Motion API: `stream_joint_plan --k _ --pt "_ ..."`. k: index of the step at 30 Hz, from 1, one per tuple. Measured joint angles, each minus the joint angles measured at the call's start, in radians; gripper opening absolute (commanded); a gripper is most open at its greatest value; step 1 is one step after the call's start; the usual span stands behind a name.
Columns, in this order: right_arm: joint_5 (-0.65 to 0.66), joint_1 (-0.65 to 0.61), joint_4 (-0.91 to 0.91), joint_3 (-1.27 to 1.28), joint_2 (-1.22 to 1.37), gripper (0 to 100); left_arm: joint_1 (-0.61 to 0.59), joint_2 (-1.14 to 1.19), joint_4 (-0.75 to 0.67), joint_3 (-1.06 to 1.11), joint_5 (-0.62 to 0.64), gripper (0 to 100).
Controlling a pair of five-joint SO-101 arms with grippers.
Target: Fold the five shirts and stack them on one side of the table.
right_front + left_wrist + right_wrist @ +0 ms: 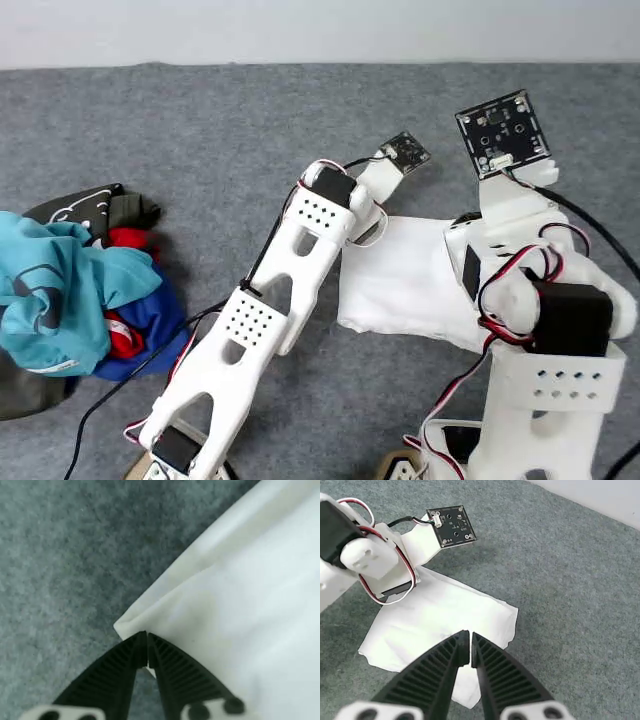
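A white shirt (400, 285) lies partly folded on the grey table, right of centre. My left gripper (368, 228) is down at its far-left corner. In the left wrist view that gripper (148, 642) is shut, with the corner of the white shirt (240, 595) pinched between its black fingers. My right gripper (470, 647) hangs shut above the near part of the white shirt (445, 615), with nothing seen between its fingers. The left gripper (395, 592) also shows beyond it at the shirt's far corner. A heap of crumpled shirts (70, 290) in teal, red, blue and black sits at the table's left edge.
The grey felt-like table (220, 130) runs back to a pale wall. The right arm (545, 320) stands over the white shirt's right side. A black cable (110, 395) trails from the left arm's base toward the heap.
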Motion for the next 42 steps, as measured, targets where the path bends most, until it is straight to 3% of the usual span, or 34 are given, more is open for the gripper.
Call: stream_joint_plan --k 9,15,24,33,42 --pt "0.000 0.000 0.000 0.006 0.000 1.8 0.046 -0.009 0.034 -0.112 0.000 2" --pt "0.000 0.000 -0.006 0.141 0.002 1.8 -0.014 -0.064 0.057 -0.112 0.000 1" --pt "0.005 0.002 -0.190 0.423 0.002 2.1 -0.104 -0.209 0.064 -0.097 0.000 1" --pt "0.021 0.000 -0.305 0.451 0.224 1.8 -0.140 -0.572 0.064 0.241 0.000 1" --pt "0.026 0.060 -0.359 0.244 0.614 1.8 -0.199 -0.865 0.066 0.528 0.000 1"
